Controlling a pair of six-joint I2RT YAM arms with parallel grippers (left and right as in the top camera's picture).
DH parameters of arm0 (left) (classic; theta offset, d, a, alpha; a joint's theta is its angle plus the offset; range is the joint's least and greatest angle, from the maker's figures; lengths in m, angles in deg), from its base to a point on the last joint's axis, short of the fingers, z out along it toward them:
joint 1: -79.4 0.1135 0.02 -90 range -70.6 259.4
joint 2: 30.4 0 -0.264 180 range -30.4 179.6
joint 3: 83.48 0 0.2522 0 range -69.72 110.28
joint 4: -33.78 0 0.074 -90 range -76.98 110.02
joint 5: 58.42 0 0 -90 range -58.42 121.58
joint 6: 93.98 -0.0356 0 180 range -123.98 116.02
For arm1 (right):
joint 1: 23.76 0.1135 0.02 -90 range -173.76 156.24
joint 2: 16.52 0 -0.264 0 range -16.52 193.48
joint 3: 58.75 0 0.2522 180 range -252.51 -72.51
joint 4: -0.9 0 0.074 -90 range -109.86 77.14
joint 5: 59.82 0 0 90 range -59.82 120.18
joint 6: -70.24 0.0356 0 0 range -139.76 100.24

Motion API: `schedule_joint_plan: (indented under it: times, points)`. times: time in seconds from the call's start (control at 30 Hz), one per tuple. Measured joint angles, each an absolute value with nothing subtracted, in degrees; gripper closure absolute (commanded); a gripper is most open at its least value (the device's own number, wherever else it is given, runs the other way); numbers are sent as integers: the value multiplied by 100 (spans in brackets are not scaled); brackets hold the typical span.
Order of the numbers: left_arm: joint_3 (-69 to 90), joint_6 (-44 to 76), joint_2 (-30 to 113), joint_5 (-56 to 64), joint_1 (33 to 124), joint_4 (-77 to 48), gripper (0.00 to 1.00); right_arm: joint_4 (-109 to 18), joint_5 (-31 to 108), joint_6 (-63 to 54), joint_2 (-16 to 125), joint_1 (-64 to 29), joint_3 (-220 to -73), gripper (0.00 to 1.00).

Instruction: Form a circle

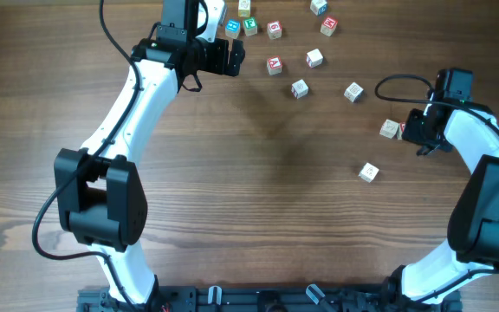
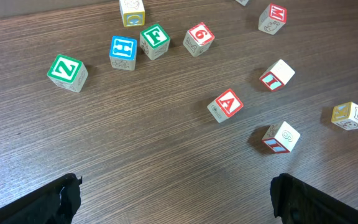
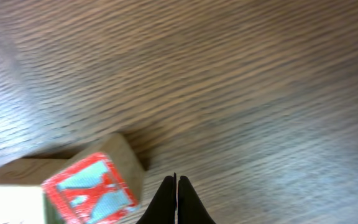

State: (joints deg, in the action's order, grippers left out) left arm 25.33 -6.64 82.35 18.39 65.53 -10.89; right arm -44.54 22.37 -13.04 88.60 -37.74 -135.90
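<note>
Small pale wooden letter cubes lie scattered at the back of the table and form no closed circle. Among them are a red A cube (image 1: 274,65) and a green Z cube (image 2: 66,70). A blue H cube (image 2: 123,51), a green F cube (image 2: 155,40) and the A cube (image 2: 226,104) also show in the left wrist view. My left gripper (image 1: 237,57) (image 2: 176,202) hovers open just left of the A cube, nothing between its fingers (image 2: 61,199). My right gripper (image 1: 410,132) (image 3: 176,199) is shut and empty, its tips beside a red-faced cube (image 3: 89,190) (image 1: 391,129).
One cube (image 1: 368,172) lies apart, nearer the front right. More cubes sit along the back edge, one of them an M cube (image 2: 272,17). The bare wooden tabletop (image 1: 258,199) stretches across the middle and front. Both arm bases stand at the front edge.
</note>
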Motion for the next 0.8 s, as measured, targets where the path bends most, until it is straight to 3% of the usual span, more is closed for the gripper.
schedule_joint_plan:
  times: [0.23,0.57,0.8]
  points:
    - [2533,-664,8235,1839,6553,-1089,0,-3945,1793,-1343,8860,-3774,-13619,96]
    - [2533,-664,8235,1839,6553,-1089,0,-3503,3669,-1219,8860,-3774,-13868,95]
    - [2533,-664,8235,1839,6553,-1089,0,-3422,3929,1365,8860,-3767,-13868,96]
